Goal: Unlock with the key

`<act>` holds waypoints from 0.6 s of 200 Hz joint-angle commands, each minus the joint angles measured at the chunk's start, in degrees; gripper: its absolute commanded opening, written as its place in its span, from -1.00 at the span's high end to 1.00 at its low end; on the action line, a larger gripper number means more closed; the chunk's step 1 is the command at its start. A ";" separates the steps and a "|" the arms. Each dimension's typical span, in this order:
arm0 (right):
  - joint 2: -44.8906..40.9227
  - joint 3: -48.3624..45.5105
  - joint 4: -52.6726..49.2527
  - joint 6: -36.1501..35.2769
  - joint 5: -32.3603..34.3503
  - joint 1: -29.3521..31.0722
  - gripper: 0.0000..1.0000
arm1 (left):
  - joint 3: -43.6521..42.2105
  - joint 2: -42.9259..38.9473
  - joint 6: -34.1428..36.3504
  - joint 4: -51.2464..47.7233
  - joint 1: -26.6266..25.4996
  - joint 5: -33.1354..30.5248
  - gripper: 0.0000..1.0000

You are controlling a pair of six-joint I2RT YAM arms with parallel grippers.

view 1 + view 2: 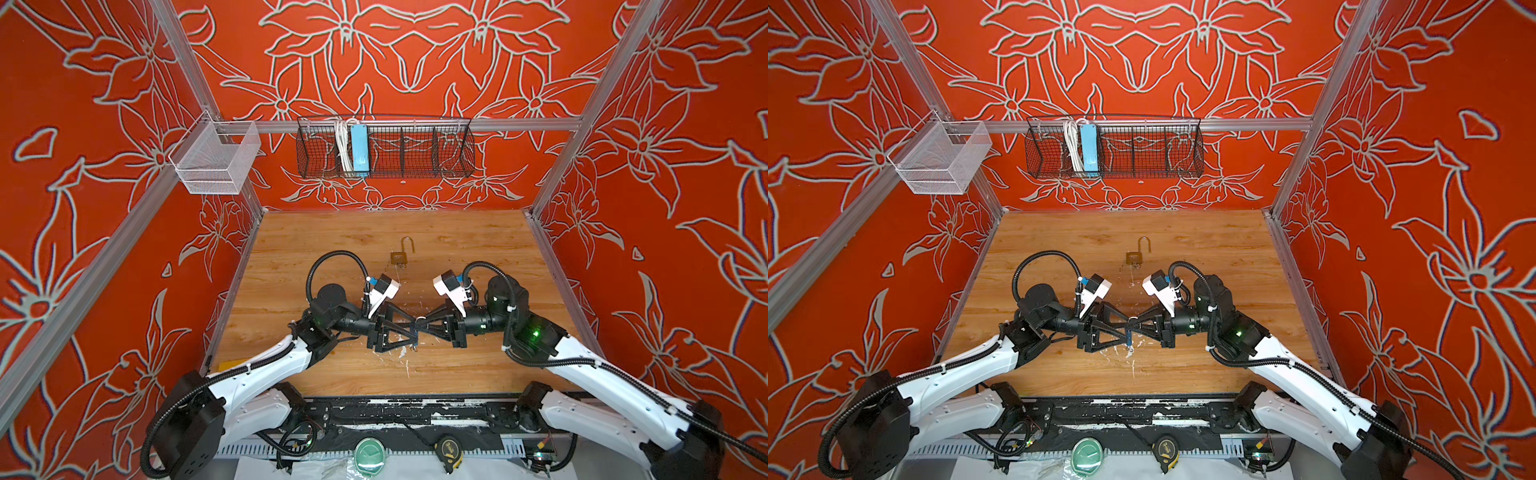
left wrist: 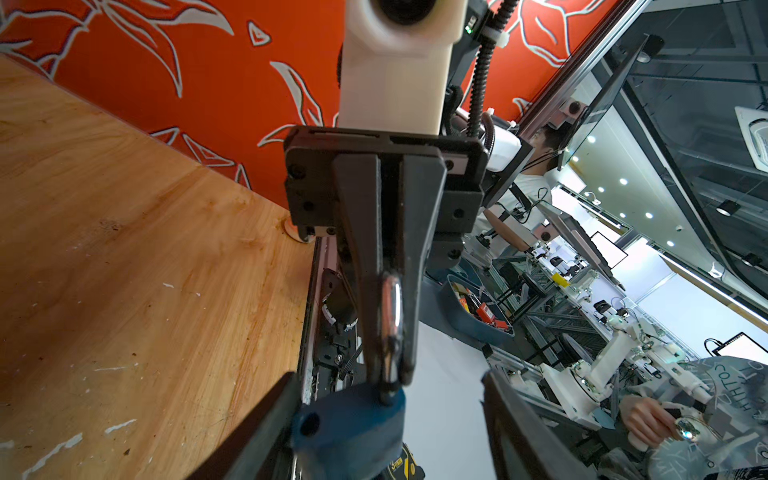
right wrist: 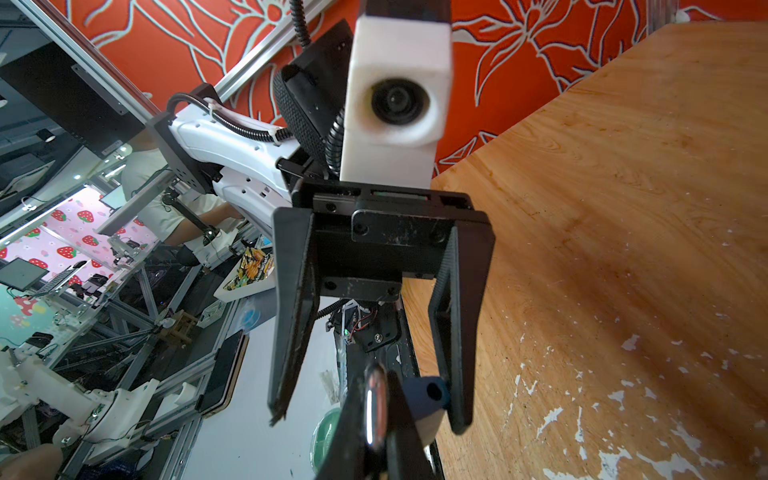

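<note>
Right now your right gripper (image 1: 1136, 323) is clamped tight on the bright metal shackle of a blue padlock. Your left gripper (image 1: 1126, 332) stands with its jaws apart around the padlock's blue body (image 3: 426, 395). The body sits just beside one left finger with clear space to the other, so that side is not gripping yet. The two grippers meet tip to tip over the middle of the table (image 1: 478, 249), and in both top views the blue padlock runs front to back between them. There is also a brass padlock (image 1: 398, 258). It lies flat farther back, toward the rear wall, almost straight ahead of that meeting point, so neither arm is clearly nearer. Its long axis also runs front to back, with the body toward the arms and the shackle (image 1: 408, 243) pointing away. I judge that this puts the keyhole end facing the grippers. One shackle leg seems to stand clear of the body, but it's too small to be sure.
</note>
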 commanded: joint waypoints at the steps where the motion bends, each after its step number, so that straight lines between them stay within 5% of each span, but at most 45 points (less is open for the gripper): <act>1: -0.90 2.44 -2.27 -3.76 7.40 -0.28 1.00 | 2.17 -0.71 1.98 -3.47 -0.43 4.44 -0.31; 120: -0.63 2.97 -6.70 -5.96 16.54 -0.30 1.00 | 5.65 0.03 6.16 -12.96 -0.42 0.22 0.16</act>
